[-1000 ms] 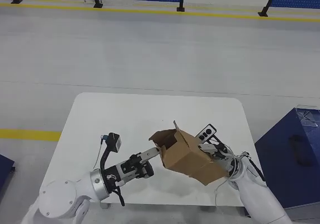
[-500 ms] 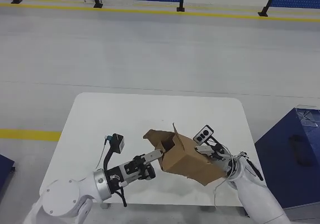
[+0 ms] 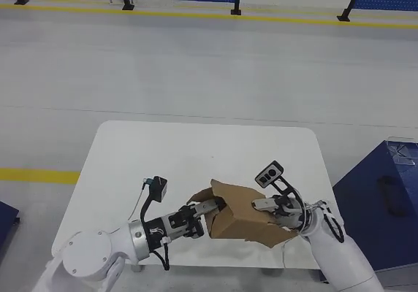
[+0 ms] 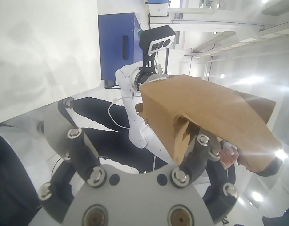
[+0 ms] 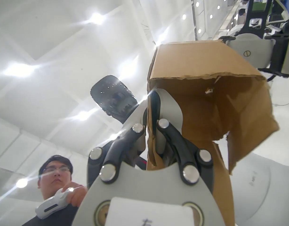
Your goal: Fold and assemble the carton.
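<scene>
Your right gripper (image 5: pixel 152 111) pinches a wall of the carton (image 3: pixel 249 212), held over the surface (image 3: pixel 121 160); your left gripper (image 3: pixel 204 208) stands wide at its open end. Light, bendy cardboard, I'd judge: grip beside creases.

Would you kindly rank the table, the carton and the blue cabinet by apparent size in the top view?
1. table
2. blue cabinet, though partly cut off by the frame edge
3. carton
</scene>
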Tool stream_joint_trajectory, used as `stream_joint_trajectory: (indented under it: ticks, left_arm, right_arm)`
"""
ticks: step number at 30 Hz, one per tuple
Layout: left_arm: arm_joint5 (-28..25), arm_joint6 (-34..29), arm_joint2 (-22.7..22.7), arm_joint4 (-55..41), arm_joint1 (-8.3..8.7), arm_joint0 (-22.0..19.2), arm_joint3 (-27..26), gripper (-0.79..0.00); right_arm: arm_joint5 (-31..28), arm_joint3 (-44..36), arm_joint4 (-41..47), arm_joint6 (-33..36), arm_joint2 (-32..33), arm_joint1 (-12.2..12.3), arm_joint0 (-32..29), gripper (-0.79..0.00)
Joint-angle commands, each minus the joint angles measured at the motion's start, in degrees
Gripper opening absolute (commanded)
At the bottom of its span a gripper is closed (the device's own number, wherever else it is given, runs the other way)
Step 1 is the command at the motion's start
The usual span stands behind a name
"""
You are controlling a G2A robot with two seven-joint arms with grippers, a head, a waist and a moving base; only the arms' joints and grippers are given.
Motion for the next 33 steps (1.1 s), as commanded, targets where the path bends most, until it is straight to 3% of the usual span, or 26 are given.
stream_joint_trajectory:
  ticks: [1,8,13,25,33]
  left_arm:
    - [-0.19,0.84,-0.81,-0.33,0.04,0.10,0.01,0.000]
    - [-1.56,2.66,-6.09,-2.27,0.45,2.19,-2.29,0.000]
    - [-2.76,2.58,-8.13,-3.30,0.68,4.40,-5.05,0.000]
    - [-3.74,4.11,-3.19,7.28,0.98,5.05,-6.86,0.000]
    - [-1.02,4.61,0.00,9.83,0.83,3.74,-5.21,0.000]
  right_arm:
    - [-4.85,0.22,-2.56,0.23,1.31,0.04,0.55,-0.785]
    - [-18.23,1.87,-12.65,0.00,4.76,0.25,2.23,-0.785]
    - [-21.39,2.56,-17.42,-0.14,5.08,0.35,2.56,-0.785]
    - [-22.76,2.90,-20.58,0.91,3.45,0.27,2.25,-0.785]
    - [-22.64,2.34,-20.20,1.61,3.55,0.35,2.01,-0.785]
